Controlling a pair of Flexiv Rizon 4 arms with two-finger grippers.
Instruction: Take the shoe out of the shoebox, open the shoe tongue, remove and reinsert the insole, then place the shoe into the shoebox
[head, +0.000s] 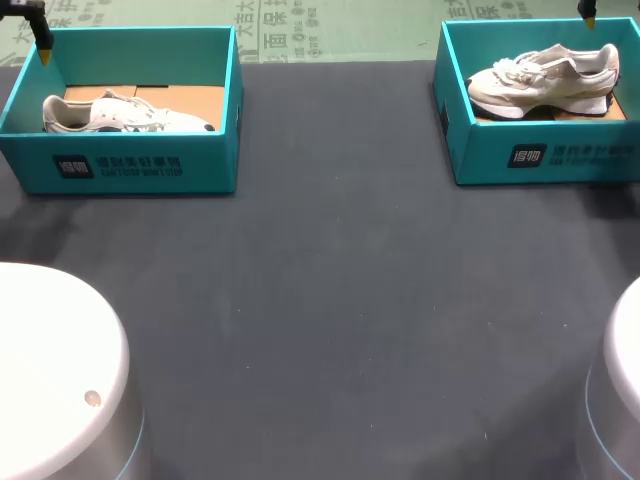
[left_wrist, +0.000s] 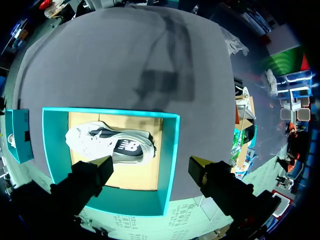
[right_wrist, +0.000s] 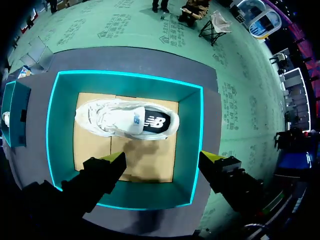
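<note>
Head view sets two teal boxes at the far corners of the dark surface (head: 330, 300): the left shoebox (head: 130, 165) at the far left corner, the right shoebox (head: 550, 155) at the far right. Each holds one pale sneaker, its long axis along the far edge. The left jaws hang over the left box and the right jaws over the right one, so each arm is nearest its own shoe. Here only a single yellow fingertip (head: 44, 52) of the left jaws and one (head: 589, 15) of the right show, too little to judge their spread.

Left wrist view fills that in. The left jaws stand released, and the left sneaker (left_wrist: 110, 142) lies ahead of them on the box's cardboard floor, well apart from both tips. Its length runs the same way as the line from one tip to the other. Right wrist view shows the same layout: the right jaws are released, with the right sneaker (right_wrist: 127, 120) ahead of them inside its teal wall (right_wrist: 190, 150). That shoe too lies lengthwise across the gap.

I judge that either jaws would need a quarter turn of the wrist to close across a shoe's width on the way down.

The near wall of the left box hides that shoe's lower side from the head camera, while the left wrist view sees the whole shoe.
</note>
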